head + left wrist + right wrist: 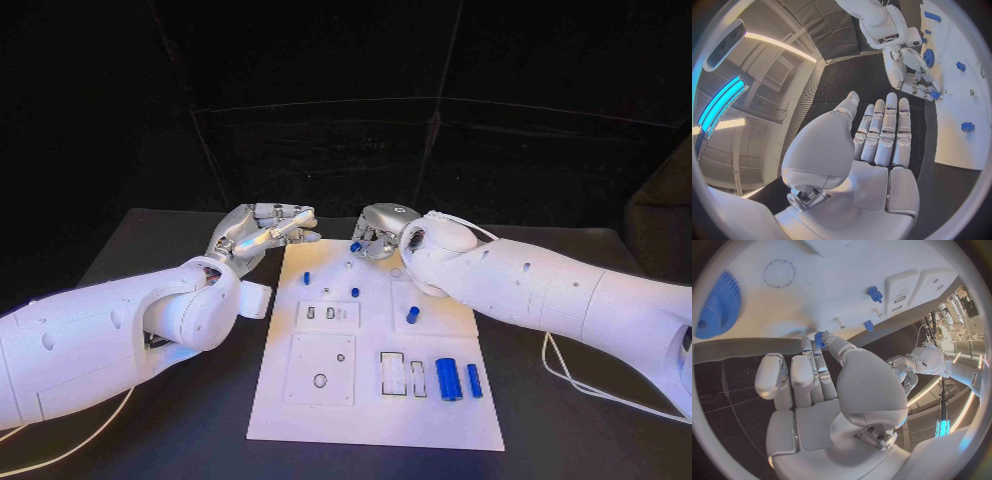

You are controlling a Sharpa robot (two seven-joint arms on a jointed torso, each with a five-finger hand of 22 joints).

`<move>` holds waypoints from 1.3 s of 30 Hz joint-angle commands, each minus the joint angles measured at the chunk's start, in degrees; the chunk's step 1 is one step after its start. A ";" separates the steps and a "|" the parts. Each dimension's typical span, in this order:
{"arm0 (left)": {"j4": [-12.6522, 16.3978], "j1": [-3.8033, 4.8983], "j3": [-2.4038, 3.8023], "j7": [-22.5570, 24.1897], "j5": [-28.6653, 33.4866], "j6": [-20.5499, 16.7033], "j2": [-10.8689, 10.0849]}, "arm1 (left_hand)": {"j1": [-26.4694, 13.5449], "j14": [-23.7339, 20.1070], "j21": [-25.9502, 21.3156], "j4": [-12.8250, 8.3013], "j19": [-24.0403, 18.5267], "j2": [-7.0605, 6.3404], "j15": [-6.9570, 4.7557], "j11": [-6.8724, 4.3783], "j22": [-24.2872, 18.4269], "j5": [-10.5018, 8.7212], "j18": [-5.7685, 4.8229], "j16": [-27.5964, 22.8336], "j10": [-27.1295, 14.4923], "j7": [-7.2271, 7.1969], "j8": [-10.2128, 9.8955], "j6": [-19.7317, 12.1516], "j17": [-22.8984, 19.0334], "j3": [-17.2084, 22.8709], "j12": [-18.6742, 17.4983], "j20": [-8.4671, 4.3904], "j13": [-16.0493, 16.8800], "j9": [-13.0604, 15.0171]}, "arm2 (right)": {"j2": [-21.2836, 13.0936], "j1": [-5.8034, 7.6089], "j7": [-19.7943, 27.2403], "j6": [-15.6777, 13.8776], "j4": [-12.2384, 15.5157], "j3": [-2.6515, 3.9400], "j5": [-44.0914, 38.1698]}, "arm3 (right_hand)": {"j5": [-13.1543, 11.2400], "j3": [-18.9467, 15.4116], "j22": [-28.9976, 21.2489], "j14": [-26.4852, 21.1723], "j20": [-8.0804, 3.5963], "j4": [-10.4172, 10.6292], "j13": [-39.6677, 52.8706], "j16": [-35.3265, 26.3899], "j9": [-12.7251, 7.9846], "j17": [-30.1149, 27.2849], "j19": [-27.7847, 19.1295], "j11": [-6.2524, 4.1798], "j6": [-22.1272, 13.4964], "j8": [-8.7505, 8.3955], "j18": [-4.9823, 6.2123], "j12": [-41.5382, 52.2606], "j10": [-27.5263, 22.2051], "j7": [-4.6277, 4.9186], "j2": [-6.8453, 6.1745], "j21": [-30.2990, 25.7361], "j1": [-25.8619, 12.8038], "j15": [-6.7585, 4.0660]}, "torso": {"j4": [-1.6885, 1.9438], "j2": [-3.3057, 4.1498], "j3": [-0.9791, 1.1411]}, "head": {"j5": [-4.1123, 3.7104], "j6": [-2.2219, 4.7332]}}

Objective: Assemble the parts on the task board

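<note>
The right robot hand [826, 385] pinches a small blue toothed gear [820, 337], due for seating on the flat white task board [368, 420]; the left robot hand [879, 135] waits with fingers straight, holding nothing

Black table [159, 235] with a matt, dark top, bare towards its far left corner. Behind the table, a black backdrop [346, 120] across the whole far side, crossed by faint pale seams. Above the table, a grey ceiling with a long warm light strip [779, 45], a slatted vent [776, 75] just beside the strip, and a blue-lit panel [720, 107] farther off. Beside the table, a ribbed grey wall [807, 100].
</note>
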 commanded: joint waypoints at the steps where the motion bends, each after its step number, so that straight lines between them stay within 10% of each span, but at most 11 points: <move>1: -0.02 0.12 0.05 0.00 0.00 0.37 0.08 | -0.24 -0.20 -0.26 -0.30 0.42 0.28 0.27 0.52 -0.08 0.12 0.84 -0.22 -0.13 0.38 -0.16 -0.13 0.08 -0.11 -0.46 0.17 -0.06 -0.06 | 0.06 0.10 0.94 -1.17 0.25 0.02 0.18 | -0.61 -0.19 -0.18 0.14 0.37 0.43 -0.03 0.19 -0.04 -0.32 -0.29 0.05 -0.57 -0.26 -0.63 -0.31 -0.69 0.01 -0.61 0.20 -0.13 0.39 | 0.02 0.00 0.00 | -0.08 0.01; 20: -0.22 0.13 0.05 -0.57 0.00 0.88 0.10 | -0.28 -0.24 -0.36 -0.43 0.44 0.30 0.31 0.57 -0.15 0.12 0.83 -0.29 -0.23 0.43 -0.27 -0.21 0.08 -0.13 -0.61 0.19 -0.10 -0.06 | -0.74 0.12 0.49 -3.47 0.80 0.02 0.45 | -1.32 -3.33 -3.11 -0.89 0.70 1.43 -0.15 -1.73 -0.04 -4.11 -2.38 0.41 -6.14 -0.24 -0.03 -0.21 -4.74 0.15 -1.47 -1.26 1.02 0.71 | 0.00 0.04 0.02 | -0.13 0.06; 30: -0.54 0.12 0.04 -0.60 0.00 1.68 0.13 | -0.24 -0.25 -0.42 -0.52 0.44 0.36 0.32 0.58 -0.18 0.13 0.83 -0.33 -0.25 0.43 -0.31 -0.22 0.09 -0.11 -0.67 0.21 -0.10 -0.06 | -11.38 0.17 -0.32 -5.24 11.90 0.00 5.98 | 2.29 -5.81 3.05 1.19 -0.50 2.37 3.91 3.50 0.40 3.88 1.66 -1.80 -3.57 0.77 -1.22 8.31 8.39 -0.65 -2.36 1.85 1.26 -0.90 | -0.47 -0.15 -0.08 | -0.56 0.56; 36: -1.00 0.11 0.04 -0.53 0.00 1.73 0.12 | -0.16 -0.22 -0.47 -0.65 0.48 0.46 0.31 0.56 -0.22 0.13 0.84 -0.34 -0.19 0.40 -0.31 -0.16 0.10 -0.03 -0.71 0.21 -0.10 -0.04 | -17.19 0.17 -1.40 -2.39 16.34 -0.03 10.45 | 3.94 -11.64 7.63 2.04 -1.79 4.53 14.03 7.66 0.22 10.26 4.37 -2.93 -4.26 0.31 -2.16 19.30 10.58 -1.58 -3.62 4.19 0.55 -1.95 | -1.05 -0.21 0.11 | -0.76 0.54; 39: -1.17 0.11 0.04 -0.53 0.00 1.79 0.21 | -0.15 -0.21 -0.47 -0.67 0.49 0.48 0.31 0.55 -0.22 0.13 0.85 -0.34 -0.18 0.40 -0.31 -0.14 0.10 -0.02 -0.71 0.21 -0.10 -0.03 | -19.06 0.17 -2.01 -0.75 17.18 -0.05 11.53 | 4.83 -18.22 10.89 2.51 -1.06 7.64 42.95 11.60 0.38 16.94 5.94 -2.46 -5.75 0.69 -2.89 46.38 6.80 -1.31 -1.46 5.77 2.97 -1.19 | -1.12 -0.28 0.20 | -0.67 0.59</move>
